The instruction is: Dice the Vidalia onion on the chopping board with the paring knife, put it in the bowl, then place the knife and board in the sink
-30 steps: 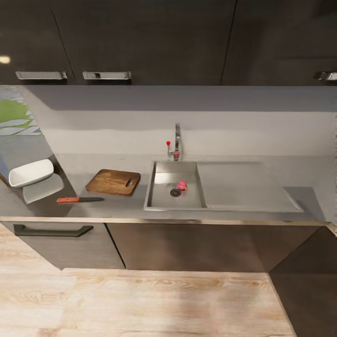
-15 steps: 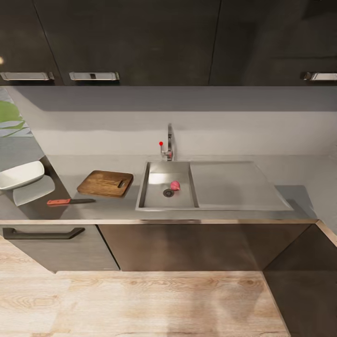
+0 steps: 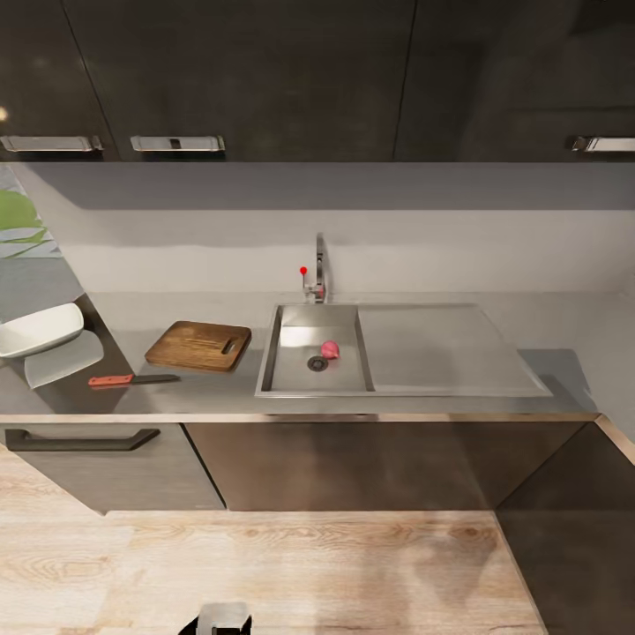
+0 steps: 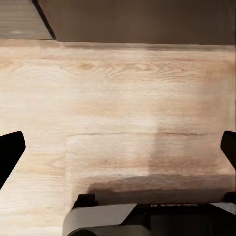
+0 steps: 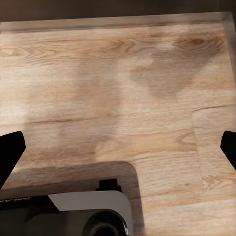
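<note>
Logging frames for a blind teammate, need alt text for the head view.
A pinkish Vidalia onion lies in the steel sink beside the drain, set in a grey countertop. Left of the sink sit the chopping board, the red-handled paring knife in front of it, and the white bowl at the far left edge.

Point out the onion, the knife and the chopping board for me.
onion (image 3: 330, 349): head view, middle of the pinkish bulb in the sink basin.
knife (image 3: 110, 381): head view, on its red handle.
chopping board (image 3: 190, 345): head view, bare wood left of the handle slot.
</note>
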Available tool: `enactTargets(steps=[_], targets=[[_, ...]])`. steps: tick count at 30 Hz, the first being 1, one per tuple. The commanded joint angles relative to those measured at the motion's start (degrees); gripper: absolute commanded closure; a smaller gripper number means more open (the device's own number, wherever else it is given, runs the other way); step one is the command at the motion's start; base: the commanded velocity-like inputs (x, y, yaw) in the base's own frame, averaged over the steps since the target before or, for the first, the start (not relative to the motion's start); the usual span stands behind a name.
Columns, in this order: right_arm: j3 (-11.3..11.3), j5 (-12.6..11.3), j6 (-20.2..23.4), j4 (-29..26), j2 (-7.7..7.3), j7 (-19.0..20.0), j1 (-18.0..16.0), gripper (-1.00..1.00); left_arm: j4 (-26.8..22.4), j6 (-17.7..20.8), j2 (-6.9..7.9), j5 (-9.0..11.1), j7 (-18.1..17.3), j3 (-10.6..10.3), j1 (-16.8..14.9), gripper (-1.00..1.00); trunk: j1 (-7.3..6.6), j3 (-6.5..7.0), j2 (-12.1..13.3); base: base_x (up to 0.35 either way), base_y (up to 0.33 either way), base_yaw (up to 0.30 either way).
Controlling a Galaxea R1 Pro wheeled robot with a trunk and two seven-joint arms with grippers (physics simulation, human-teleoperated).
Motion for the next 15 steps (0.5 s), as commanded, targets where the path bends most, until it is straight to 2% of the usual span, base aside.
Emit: enactTargets(steps=[1, 2, 5, 7, 8, 11, 15], targets=[[0.5, -0.1, 0.0, -0.1, 0.0, -0.5, 0.0, -1.0, -2.3, 1.1, 0.03, 0.2, 0.4, -1.9, 0.0, -1.0, 0.03, -0.11, -0.1, 0.0, 0.0, 0.0], [0.5, -0.1, 0.0, -0.1, 0.02, -0.4, 0.0, -1.0, -4.4, 1.6, 0.01, 0.2, 0.4, -3.2, 0.0, -1.0, 0.03, -0.11, -0.1, 0.0, 0.0, 0.0], [0.5, -0.1, 0.0, -0.1, 0.04, -0.4, 0.0, -1.0, -9.9, 3.8, -0.01, 0.2, 0.5, -4.9, 0.0, -1.0, 0.03, -0.11, -0.1, 0.0, 0.0, 0.0], [0.5, -0.1, 0.1, -0.1, 0.04, -0.4, 0.0, -1.0, -13.5, 6.9, -0.01, 0.2, 0.4, -5.3, -0.1, -1.0, 0.03, -0.11, -0.1, 0.0, 0.0, 0.0], [0.5, -0.1, 0.1, -0.1, 0.05, -0.4, 0.0, -1.0, -17.6, 11.6, -0.01, 0.2, 0.2, -5.6, -0.2, -1.0, 0.03, -0.11, -0.1, 0.0, 0.0, 0.0], [0.5, -0.1, 0.1, -0.1, 0.05, -0.5, 0.0, -1.0, -20.6, 15.2, -0.05, 0.2, 0.0, -5.7, -1.0, -1.0, 0.03, -0.11, -0.1, 0.0, 0.0, 0.0], [0.5, -0.1, 0.1, -0.1, -0.02, -0.5, 0.0, -1.0, -23.4, 17.8, -0.75, 0.2, 0.3, -5.8, -5.8, -1.0, 0.03, -0.11, -0.1, 0.0, 0.0, 0.0]])
